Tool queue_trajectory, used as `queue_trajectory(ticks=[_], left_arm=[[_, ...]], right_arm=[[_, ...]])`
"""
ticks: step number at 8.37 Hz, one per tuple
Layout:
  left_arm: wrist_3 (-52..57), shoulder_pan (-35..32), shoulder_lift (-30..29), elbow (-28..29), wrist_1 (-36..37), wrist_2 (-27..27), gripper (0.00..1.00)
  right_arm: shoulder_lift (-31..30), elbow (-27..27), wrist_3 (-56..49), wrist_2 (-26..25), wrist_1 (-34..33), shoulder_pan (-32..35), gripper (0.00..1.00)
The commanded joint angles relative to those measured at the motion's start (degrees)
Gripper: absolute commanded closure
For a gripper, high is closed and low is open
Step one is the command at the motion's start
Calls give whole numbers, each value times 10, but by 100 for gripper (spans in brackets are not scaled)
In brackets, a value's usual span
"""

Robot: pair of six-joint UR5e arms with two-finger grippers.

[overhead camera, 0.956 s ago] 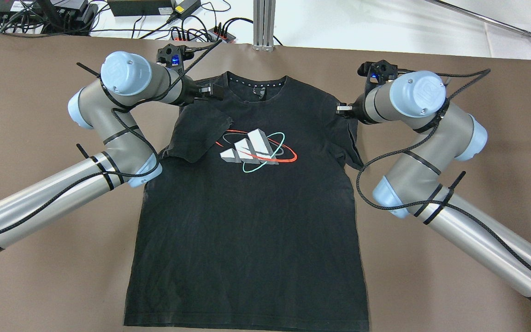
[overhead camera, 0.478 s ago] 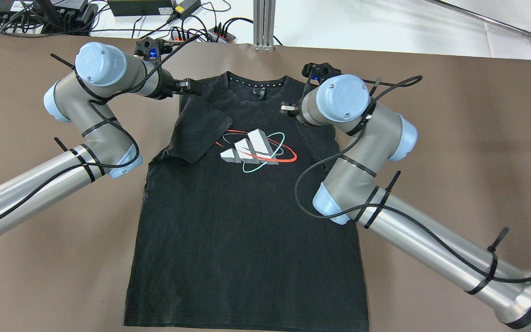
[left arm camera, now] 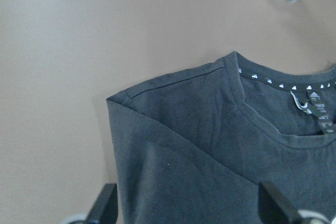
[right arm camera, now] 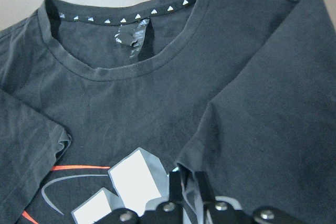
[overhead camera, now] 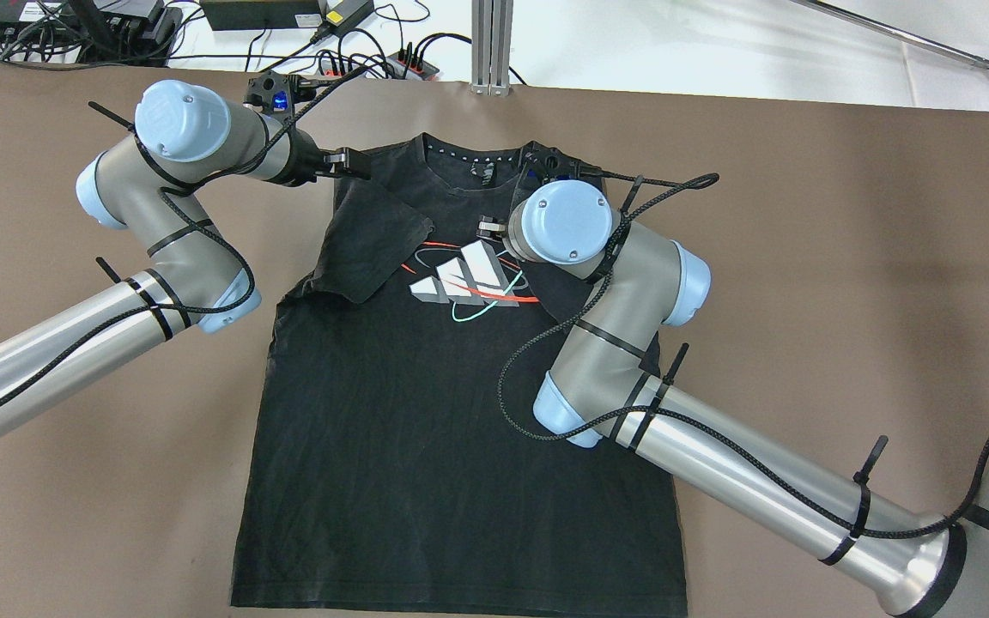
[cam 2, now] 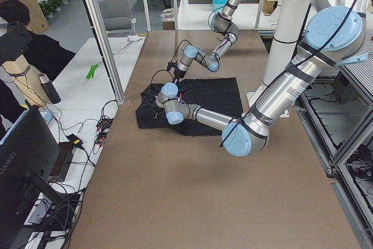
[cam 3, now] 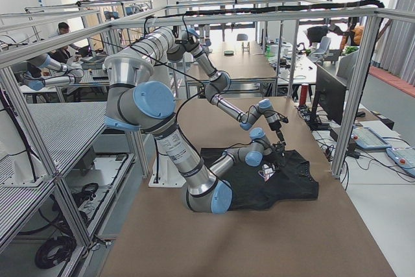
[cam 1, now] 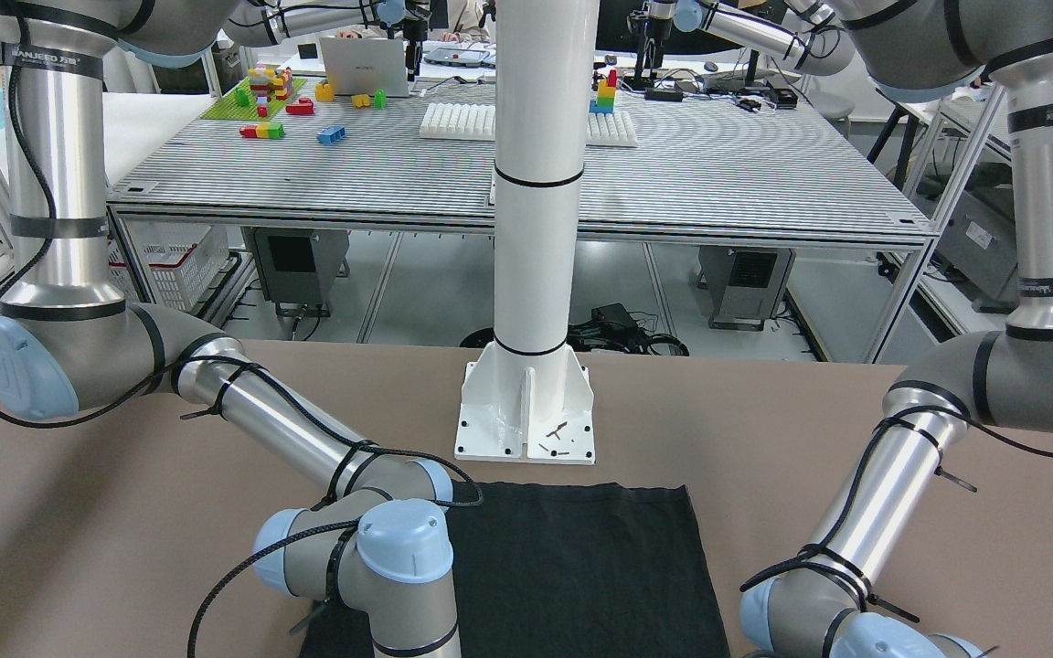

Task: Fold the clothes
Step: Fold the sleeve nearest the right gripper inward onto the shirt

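— While the black shirt [overhead camera: 460, 429] lies flat mid-frame on your bench [overhead camera: 803, 257], what grips it?
— Your right pincer [overhead camera: 488, 228] pinches its sleeve [right arm camera: 262, 108] over the logo [overhead camera: 460, 279]; your left pincer [overhead camera: 355, 165] gapes above the shoulder, upper left.

Black soft-fabric T-shirt [overhead camera: 460, 429] flat on brown table [overhead camera: 803, 215], collar away from robot; left gripper [overhead camera: 355, 165] at its left shoulder, right gripper [overhead camera: 488, 228] over its chest.
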Motion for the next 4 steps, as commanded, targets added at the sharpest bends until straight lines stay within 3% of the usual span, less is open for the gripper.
queue_trajectory(ticks=[1,4], left_arm=[[0,1,0,-3,0,0,6],[-18,5,17,-45,-2,0,5]], right_arm=[[1,-5,-1,-21,2,-6,6],[-8,25,3,-21,5,-7,6]])
